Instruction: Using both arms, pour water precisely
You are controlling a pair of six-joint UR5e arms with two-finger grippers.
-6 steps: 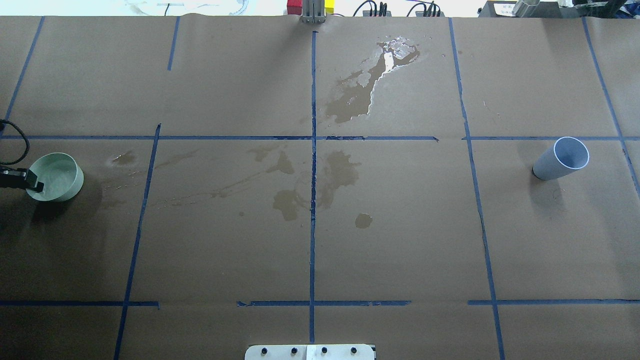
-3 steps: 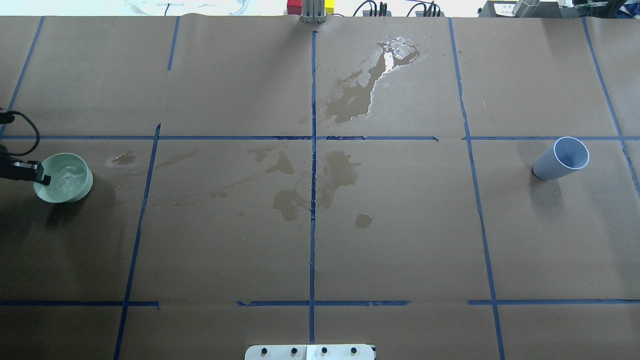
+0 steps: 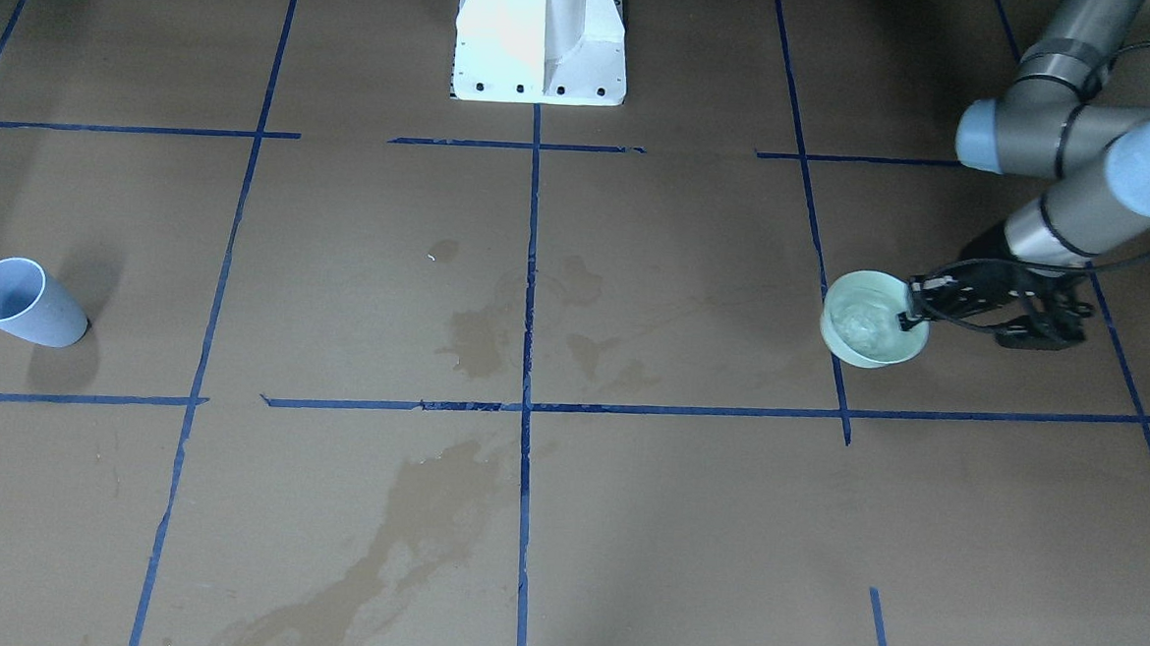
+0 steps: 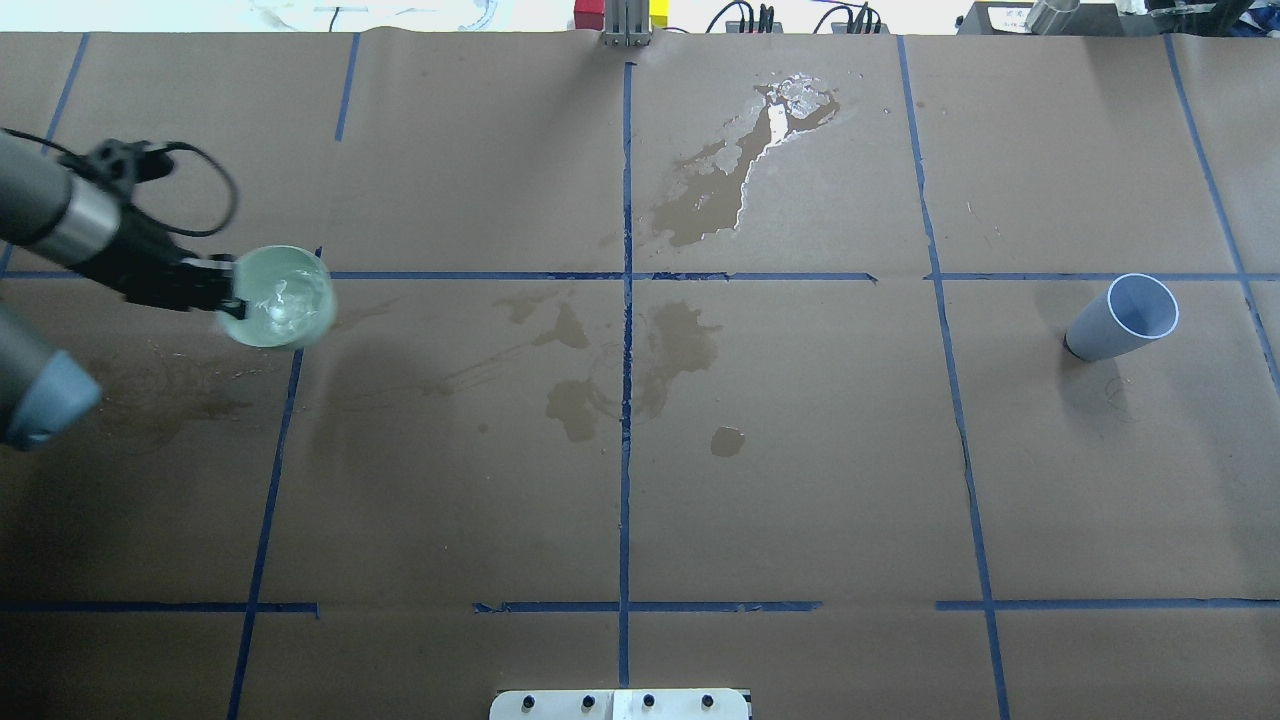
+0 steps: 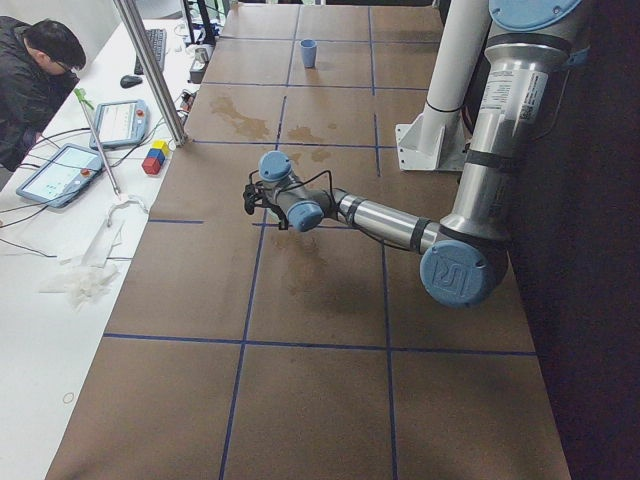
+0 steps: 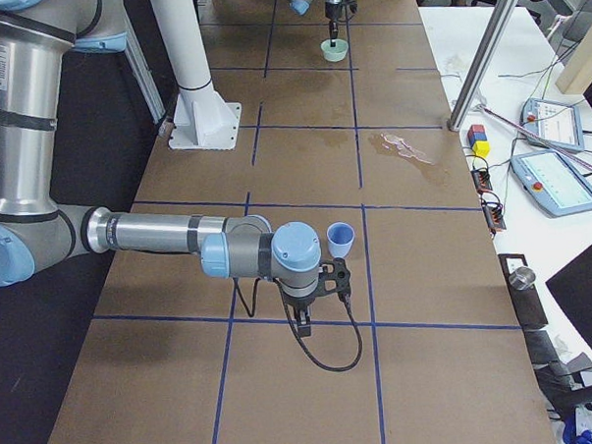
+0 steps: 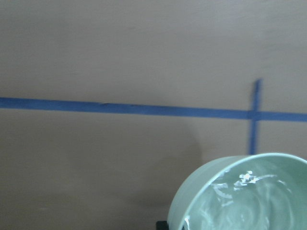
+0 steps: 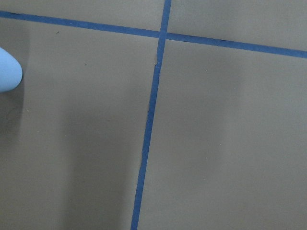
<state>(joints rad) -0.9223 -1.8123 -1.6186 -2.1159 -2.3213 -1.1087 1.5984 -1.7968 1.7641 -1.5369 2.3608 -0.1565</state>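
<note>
Bowl (image 4: 280, 297): round, pale green, smooth-walled; held above the table (image 4: 800, 480) on its left side, over a crossing of blue tape (image 4: 625, 450). Contents: water (image 4: 288, 292), clear, rippled, with white glints.
Left gripper (image 4: 232, 300): black, fingers clamped on the bowl's rim.
Cup (image 4: 1125, 318): grey-blue, tapered, standing on the table's right side, well apart from the bowl; contents not discernible.
Right gripper (image 6: 303, 328): near the cup, pointing down; apart or together cannot be told.
Table: matt brown paper with dark blotchy stains (image 4: 700, 190).
</note>
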